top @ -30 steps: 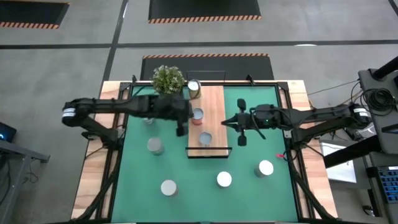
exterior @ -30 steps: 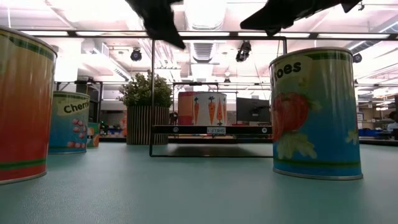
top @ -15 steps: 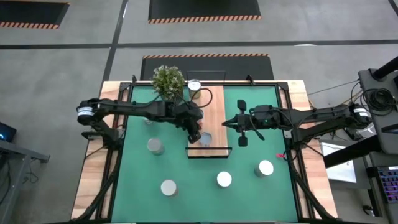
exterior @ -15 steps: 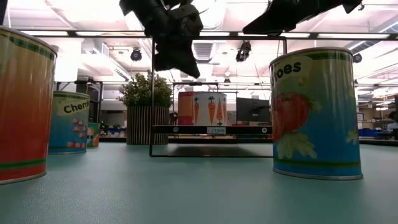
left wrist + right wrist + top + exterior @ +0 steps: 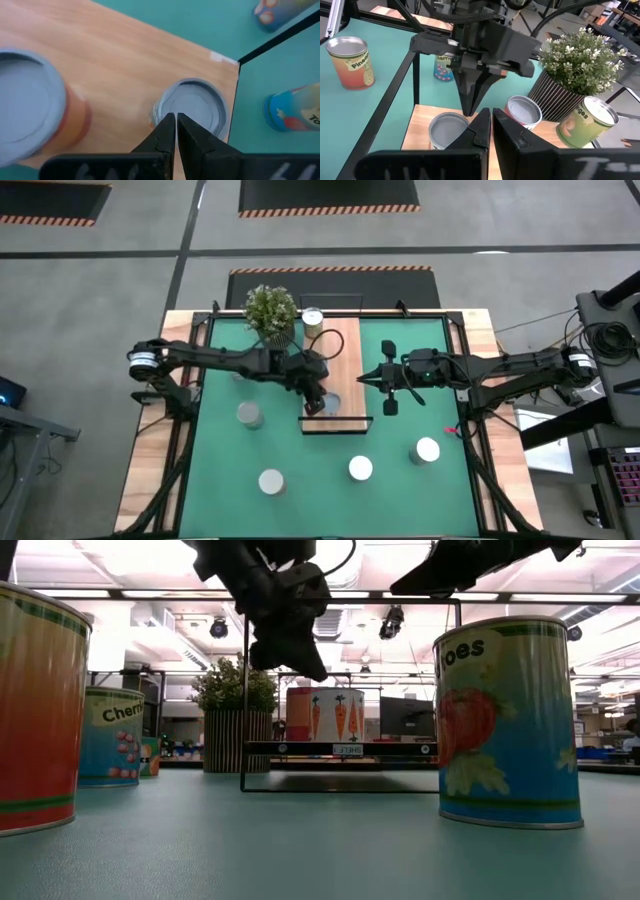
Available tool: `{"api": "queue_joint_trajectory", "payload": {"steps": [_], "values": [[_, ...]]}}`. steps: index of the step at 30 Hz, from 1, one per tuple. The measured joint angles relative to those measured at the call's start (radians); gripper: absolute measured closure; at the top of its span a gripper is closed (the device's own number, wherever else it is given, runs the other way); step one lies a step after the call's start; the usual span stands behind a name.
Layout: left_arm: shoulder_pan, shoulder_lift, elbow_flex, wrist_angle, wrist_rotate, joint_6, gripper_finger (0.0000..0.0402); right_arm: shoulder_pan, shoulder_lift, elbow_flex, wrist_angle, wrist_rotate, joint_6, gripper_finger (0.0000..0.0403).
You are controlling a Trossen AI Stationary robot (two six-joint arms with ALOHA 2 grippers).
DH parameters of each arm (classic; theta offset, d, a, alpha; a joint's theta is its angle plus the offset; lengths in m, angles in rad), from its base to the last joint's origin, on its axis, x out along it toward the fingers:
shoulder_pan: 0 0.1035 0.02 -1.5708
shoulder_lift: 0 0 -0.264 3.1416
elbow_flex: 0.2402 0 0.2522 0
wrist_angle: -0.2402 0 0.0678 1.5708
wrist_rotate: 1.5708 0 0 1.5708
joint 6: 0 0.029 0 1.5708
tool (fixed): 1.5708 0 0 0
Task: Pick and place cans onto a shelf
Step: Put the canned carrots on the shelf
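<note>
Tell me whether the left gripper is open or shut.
Shut. The left gripper has its fingers pressed together, empty, hanging over a can standing on the shelf.

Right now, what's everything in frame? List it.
cans on shelf: three, silver tops, sides grey, red and yellow-green, in a row along the board
cans on mat: five, silver tops, labels red or blue; four in the open, one partly under the left arm
shelf: one, light wood with black wire frame, mid-table
plant: one, green in a dark ribbed pot, beside the shelf's far end
mat: one, green, covers the table
table: one, light wood
left fingers: shut, above the grey can
right fingers: shut, beside the shelf
</note>
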Motion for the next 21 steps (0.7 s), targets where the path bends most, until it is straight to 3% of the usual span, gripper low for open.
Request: {"api": "queue_joint_trajectory", "payload": {"steps": [21], "values": [[-0.007,0.019,-0.023,0.002,0.005,-0.029,0.0401,0.000,0.001,0.000,0.000,0.000,0.000,0.0394]]}}
